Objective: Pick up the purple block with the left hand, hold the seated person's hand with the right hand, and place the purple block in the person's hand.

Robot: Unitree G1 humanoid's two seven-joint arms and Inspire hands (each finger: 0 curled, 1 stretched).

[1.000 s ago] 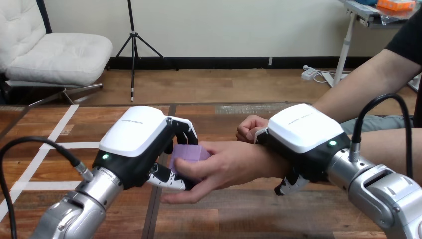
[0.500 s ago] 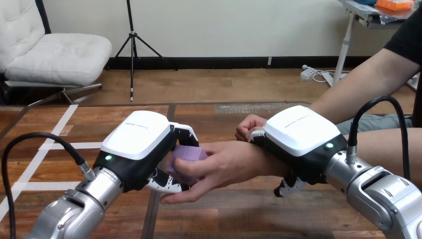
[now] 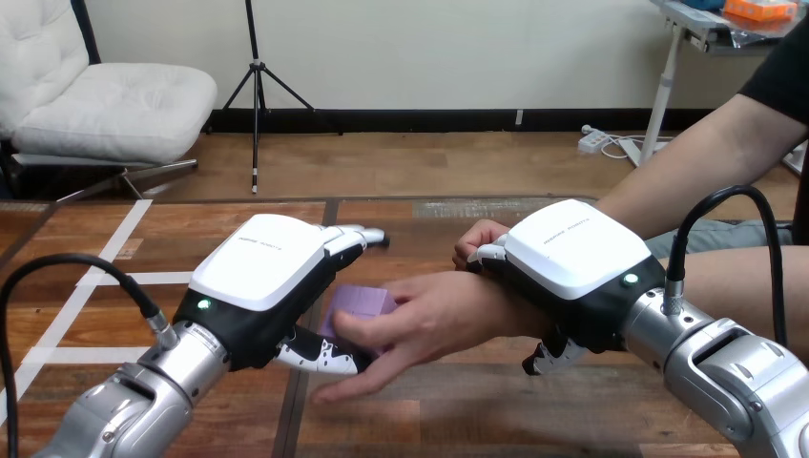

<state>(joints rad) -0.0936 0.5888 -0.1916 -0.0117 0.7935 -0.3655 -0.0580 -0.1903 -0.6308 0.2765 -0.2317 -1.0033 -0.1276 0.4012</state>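
Fingers (image 3: 368,236) of left hand (image 3: 256,277) straight; purple block (image 3: 362,300) in person's hand (image 3: 441,315).

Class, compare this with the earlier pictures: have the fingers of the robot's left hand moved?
Yes. The left hand has uncurled its fingers, which rose off the purple block toward the far edge of the table. The block lies in the person's hand.

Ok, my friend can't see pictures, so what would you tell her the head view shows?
A purple block lies in the person's hand above a wooden table, with their thumb over it. The robot's left hand is open beside the block, and its right hand is curled round the person's wrist.
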